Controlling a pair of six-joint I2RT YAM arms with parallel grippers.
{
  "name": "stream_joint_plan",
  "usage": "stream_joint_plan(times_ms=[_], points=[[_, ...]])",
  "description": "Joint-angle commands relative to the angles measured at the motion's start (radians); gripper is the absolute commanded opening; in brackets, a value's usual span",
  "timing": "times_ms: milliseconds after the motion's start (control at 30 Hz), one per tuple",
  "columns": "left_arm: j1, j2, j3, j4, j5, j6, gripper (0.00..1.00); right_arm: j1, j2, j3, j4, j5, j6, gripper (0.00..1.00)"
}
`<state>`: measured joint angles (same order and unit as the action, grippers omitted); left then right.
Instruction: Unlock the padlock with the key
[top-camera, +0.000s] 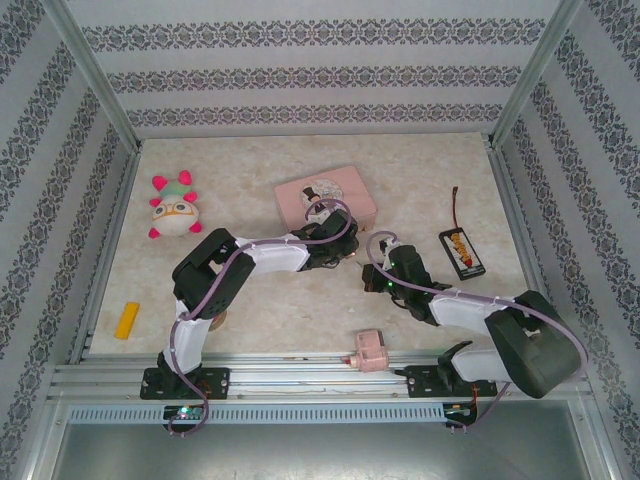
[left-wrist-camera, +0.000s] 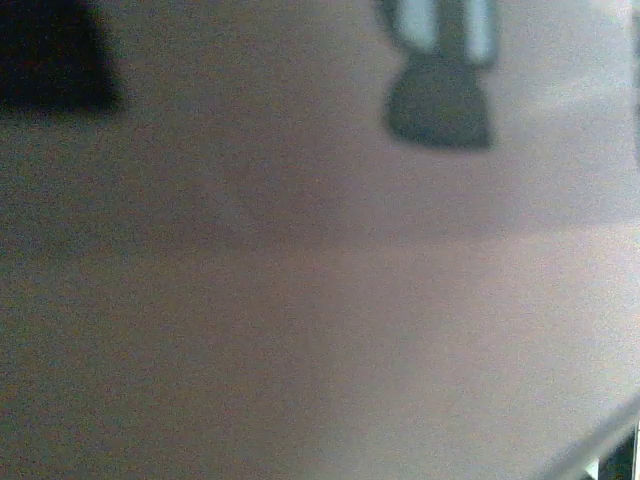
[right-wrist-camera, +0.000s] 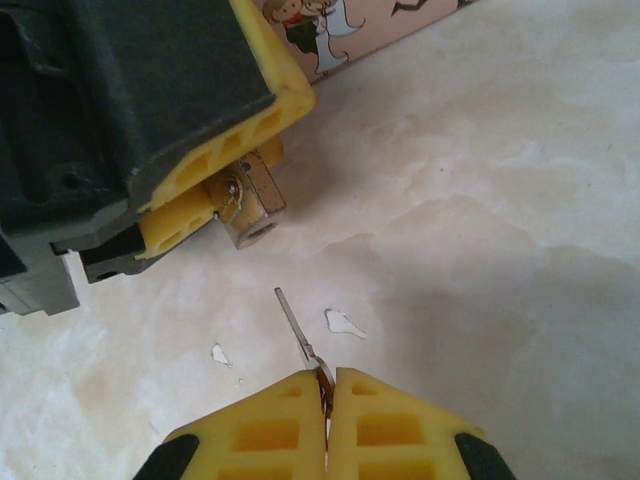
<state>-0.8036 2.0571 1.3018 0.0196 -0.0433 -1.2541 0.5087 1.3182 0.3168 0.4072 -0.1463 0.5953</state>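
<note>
In the right wrist view my left gripper (right-wrist-camera: 225, 190) comes in from the upper left. Its yellow fingers (right-wrist-camera: 270, 110) are shut on the small brass padlock (right-wrist-camera: 252, 205), whose keyhole end points down and to the right, just above the table. My right gripper (right-wrist-camera: 327, 378) is shut on the key (right-wrist-camera: 296, 326). The thin silver blade sticks out towards the padlock, its tip a short gap below and to the right of the keyhole. From above, the left gripper (top-camera: 340, 252) and the right gripper (top-camera: 372, 268) meet at the table's centre. The left wrist view is a blurred pinkish surface.
A pink tin box (top-camera: 325, 195) lies just behind the grippers. A plush toy (top-camera: 172, 208) sits at the back left, a yellow block (top-camera: 126, 320) at the near left, a small pink block (top-camera: 368, 350) at the front edge and a black board (top-camera: 462, 252) on the right.
</note>
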Motion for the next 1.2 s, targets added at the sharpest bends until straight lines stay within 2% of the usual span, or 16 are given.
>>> stream_joint_plan(times_ms=[0,567,1167], points=[[-0.010,0.003,0.002,0.152,0.087,-0.093,0.08,0.011,0.028,0.010,0.059,0.010,0.011,0.00],[-0.009,0.016,-0.001,0.169,0.110,-0.112,0.08,0.013,0.090,0.021,0.130,0.048,0.021,0.00],[-0.008,0.032,-0.006,0.192,0.125,-0.138,0.08,0.013,0.068,0.021,0.160,0.060,0.016,0.00]])
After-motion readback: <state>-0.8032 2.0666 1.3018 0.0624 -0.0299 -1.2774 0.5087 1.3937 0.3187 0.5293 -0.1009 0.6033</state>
